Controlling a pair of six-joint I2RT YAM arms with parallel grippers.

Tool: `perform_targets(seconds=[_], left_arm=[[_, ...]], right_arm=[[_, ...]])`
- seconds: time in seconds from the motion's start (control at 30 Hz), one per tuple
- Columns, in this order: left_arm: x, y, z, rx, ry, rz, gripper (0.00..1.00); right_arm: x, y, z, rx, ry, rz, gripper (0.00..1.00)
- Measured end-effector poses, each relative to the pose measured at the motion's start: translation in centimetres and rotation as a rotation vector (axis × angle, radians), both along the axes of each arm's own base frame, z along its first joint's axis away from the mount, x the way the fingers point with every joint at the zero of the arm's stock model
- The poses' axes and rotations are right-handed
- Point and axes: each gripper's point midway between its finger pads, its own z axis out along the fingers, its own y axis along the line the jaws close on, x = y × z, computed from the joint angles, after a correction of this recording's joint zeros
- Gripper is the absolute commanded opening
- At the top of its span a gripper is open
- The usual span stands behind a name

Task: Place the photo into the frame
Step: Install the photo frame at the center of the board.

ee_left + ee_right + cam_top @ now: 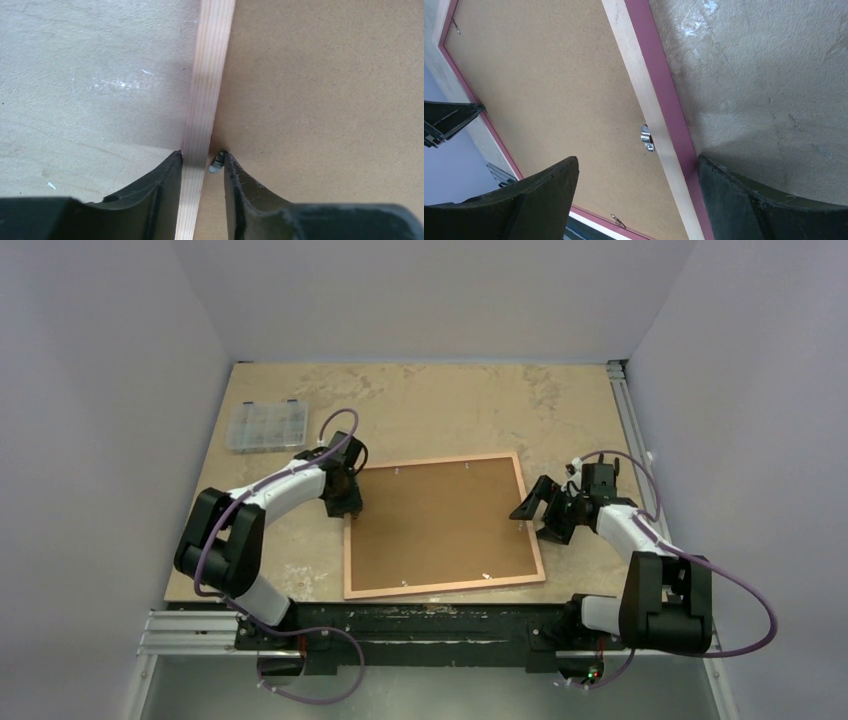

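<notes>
The thin pinkish light-wood rectangular picture frame [445, 586] lies face down on the mottled beige table [450, 410], with the plain brown backing board [440, 525] filling its back.

The left gripper [345, 502] is down on the frame's left rail near the far corner. Its two black fingers [167, 175] straddle that rail closely. The outer finger touches the rail's table-side edge. A small metal retaining tab [216, 162] sits between the rail and the inner fingertip. I cannot tell whether the jaws actually clamp the wood.

The right gripper [535, 520] hangs over the opposite rail, spread wide and holding nothing. One finger is above the board and the other above bare table, and a shiny metal turn-clip [647, 138] lies just ahead between them.

Well beyond the left gripper, near the table's far left corner, rests a clear plastic compartment box [265, 426], apart from the frame.
</notes>
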Motion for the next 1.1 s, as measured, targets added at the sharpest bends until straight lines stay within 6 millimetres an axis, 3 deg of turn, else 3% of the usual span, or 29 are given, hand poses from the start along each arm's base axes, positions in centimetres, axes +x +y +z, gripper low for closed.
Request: perform_targets(seconds=[0.13, 0.43, 0.47, 0.53, 0.63, 0.77, 1.1], left_arm=[[-0.2, 0.6, 0.0, 0.01, -0.017, 0.012, 0.0], [-0.1, 0.6, 0.1, 0.009, -0.023, 0.013, 0.0], [-0.2, 0.6, 0.1, 0.008, -0.023, 0.012, 0.09], [-0.2, 0.6, 0.2, 0.005, -0.024, 0.01, 0.4], [-0.4, 0.1, 0.1, -0.03, -0.028, 0.003, 0.64], [-1.8, -1.4, 0.0, -0.119, 0.006, -0.014, 0.73], [-5.4, -1.9, 0.5, -0.265, 0.018, 0.032, 0.74]], right_arm=[[0.1, 0.0, 0.0, 0.002, -0.005, 0.001, 0.88], [0.1, 0.0, 0.0, 0.003, -0.007, 0.0, 0.88], [0.1, 0.0, 0.0, 0.003, -0.008, 0.0, 0.88], [0.1, 0.0, 0.0, 0.002, -0.007, -0.001, 0.88], [0.1, 0.0, 0.0, 0.002, -0.008, -0.001, 0.88], [0.1, 0.0, 0.0, 0.001, -0.008, 0.001, 0.88], [0.0, 0.4, 0.1, -0.002, -0.015, 0.027, 0.89]])
